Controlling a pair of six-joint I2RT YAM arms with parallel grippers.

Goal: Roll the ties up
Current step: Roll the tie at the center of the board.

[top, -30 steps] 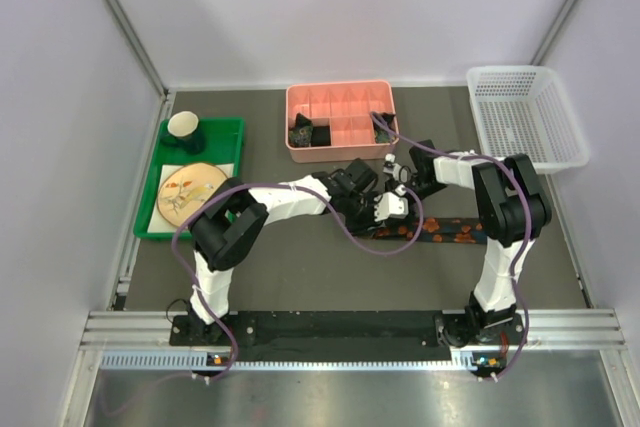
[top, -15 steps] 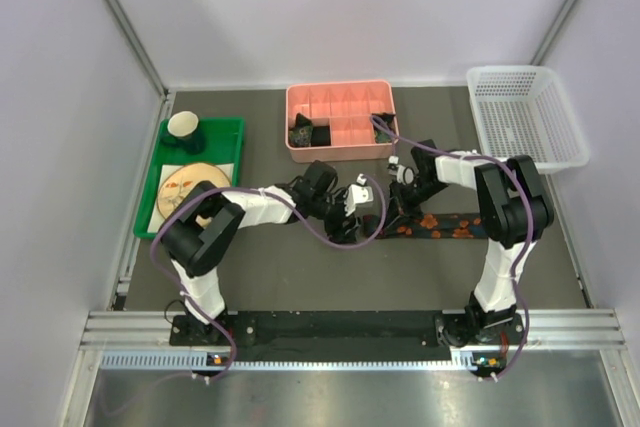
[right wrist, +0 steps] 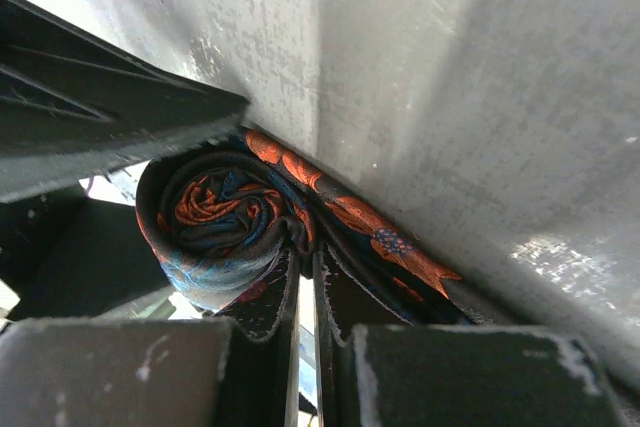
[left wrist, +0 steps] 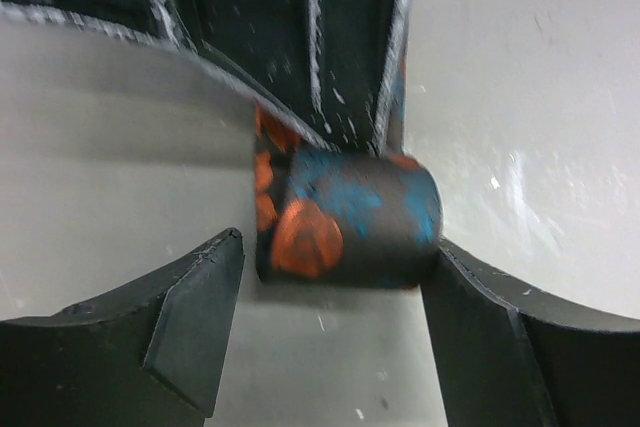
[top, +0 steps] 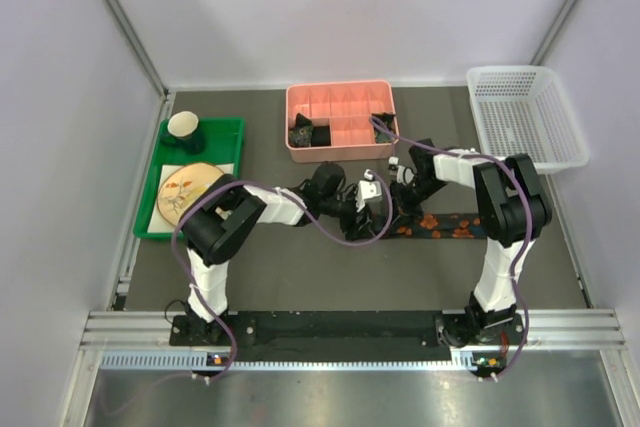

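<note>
One red-blotched tie (top: 452, 227) lay on the table (top: 300, 277), its rolled end (left wrist: 350, 217) between the spread, released left gripper (left wrist: 335, 262). The right gripper (right wrist: 303, 282) was clenched at the roll, and whether it pinched cloth was unclear. Dark rolled ties (top: 303, 131), too small to count, sat in a pink box (top: 340, 97). A purple cable (top: 345, 237) crossed in front.

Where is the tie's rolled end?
In the top view the rolled end sits mid-table, inside the open left pincer, in front of the pink box.
</note>
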